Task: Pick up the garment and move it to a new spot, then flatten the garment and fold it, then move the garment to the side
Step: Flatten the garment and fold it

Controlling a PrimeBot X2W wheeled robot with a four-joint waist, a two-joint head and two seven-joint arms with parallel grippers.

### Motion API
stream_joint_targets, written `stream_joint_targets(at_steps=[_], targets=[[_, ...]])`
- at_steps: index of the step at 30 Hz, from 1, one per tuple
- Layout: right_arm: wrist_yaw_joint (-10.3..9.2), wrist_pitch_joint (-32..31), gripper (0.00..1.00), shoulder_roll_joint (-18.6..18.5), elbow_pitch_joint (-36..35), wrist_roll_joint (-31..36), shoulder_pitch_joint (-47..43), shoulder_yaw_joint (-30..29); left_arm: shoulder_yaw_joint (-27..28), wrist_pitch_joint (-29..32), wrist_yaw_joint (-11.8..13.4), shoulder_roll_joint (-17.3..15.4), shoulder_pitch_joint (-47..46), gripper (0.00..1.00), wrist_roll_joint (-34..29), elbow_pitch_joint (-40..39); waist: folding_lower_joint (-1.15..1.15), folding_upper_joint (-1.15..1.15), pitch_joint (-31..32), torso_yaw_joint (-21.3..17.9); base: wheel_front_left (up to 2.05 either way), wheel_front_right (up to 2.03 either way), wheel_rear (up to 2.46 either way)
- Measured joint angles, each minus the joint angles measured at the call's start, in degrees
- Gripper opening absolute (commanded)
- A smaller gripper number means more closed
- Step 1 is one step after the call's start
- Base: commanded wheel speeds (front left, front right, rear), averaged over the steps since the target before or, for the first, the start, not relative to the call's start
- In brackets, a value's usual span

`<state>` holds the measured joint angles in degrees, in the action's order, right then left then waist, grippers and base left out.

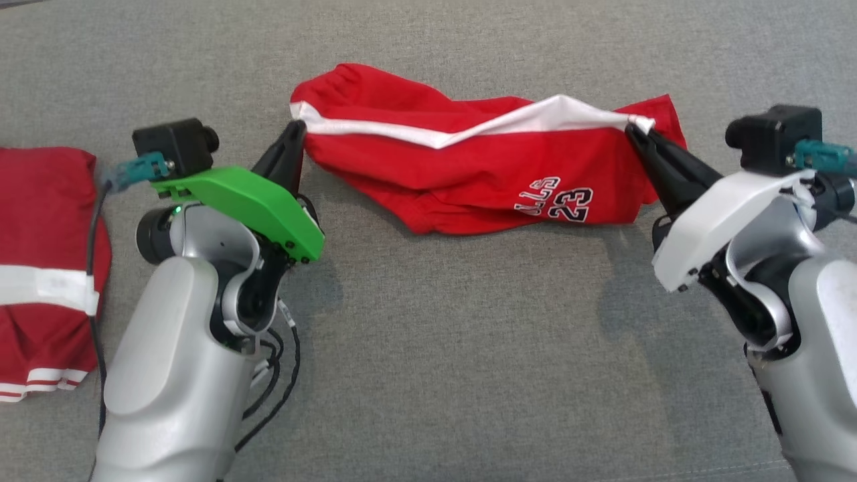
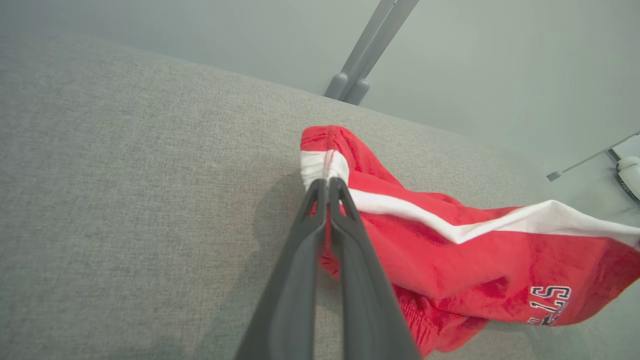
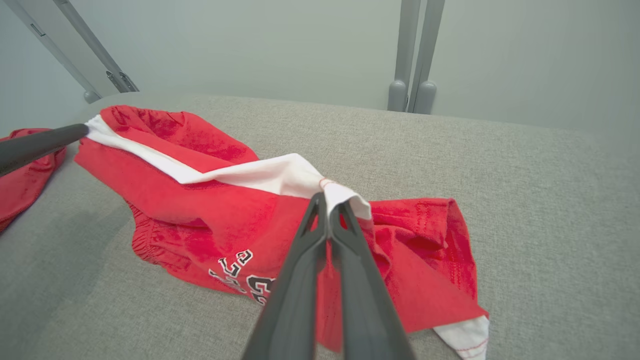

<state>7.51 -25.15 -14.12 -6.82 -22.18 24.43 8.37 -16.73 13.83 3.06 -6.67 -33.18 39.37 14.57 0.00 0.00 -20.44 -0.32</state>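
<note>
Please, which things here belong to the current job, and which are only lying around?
In the job: red shorts, held at both ends by left gripper and right gripper.
Just lying about: second red garment at the robot's left; metal posts behind.

Grey fabric surface [image 1: 428, 348] carries crumpled red shorts [image 1: 469, 181], white stripe and 23 print, toward its far edge, and a dark-red garment [image 1: 40, 227] well apart at left.

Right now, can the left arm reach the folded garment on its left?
Likely not freely: the left gripper is shut on the red shorts, though the folded garment lies close beside its forearm.
</note>
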Motion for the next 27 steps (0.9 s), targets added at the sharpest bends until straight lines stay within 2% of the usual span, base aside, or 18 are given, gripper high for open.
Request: stream_joint_targets(at_steps=[10,11,16,22,27], targets=[[-0.01,-1.16,0.00,-4.89,5.26,-6.33,21.98,4.37,4.59,3.49,-1.52,-0.49,-15.94,0.00,4.68,-0.78,0.00,0.00,-5.04,-0.70,0.00,0.00,0.00],[-0.01,-1.16,0.00,-4.89,5.26,-6.33,21.98,4.37,4.59,3.49,-1.52,-0.49,-15.94,0.00,4.68,-0.78,0.00,0.00,-5.04,-0.70,0.00,0.00,0.00],[-0.01,1.64,0.00,-5.57,11.37,-5.98,36.68,4.41,8.57,5.39,-0.49,-1.44,-27.85,0.00,7.34,-0.62,0.00,0.00,-9.01,-1.54,0.00,0.00,0.00],[-0.01,8.88,0.00,-4.66,19.22,-1.66,52.15,3.49,10.83,4.64,0.60,-2.57,-42.08,0.00,7.00,-0.44,0.01,0.00,-14.55,-2.89,0.00,0.00,0.00],[0.01,18.33,0.00,-2.63,25.88,4.41,61.97,1.68,12.37,-1.04,-0.86,-1.99,-52.33,0.00,6.56,0.59,0.01,0.00,-18.61,-4.11,0.00,0.00,0.00]])
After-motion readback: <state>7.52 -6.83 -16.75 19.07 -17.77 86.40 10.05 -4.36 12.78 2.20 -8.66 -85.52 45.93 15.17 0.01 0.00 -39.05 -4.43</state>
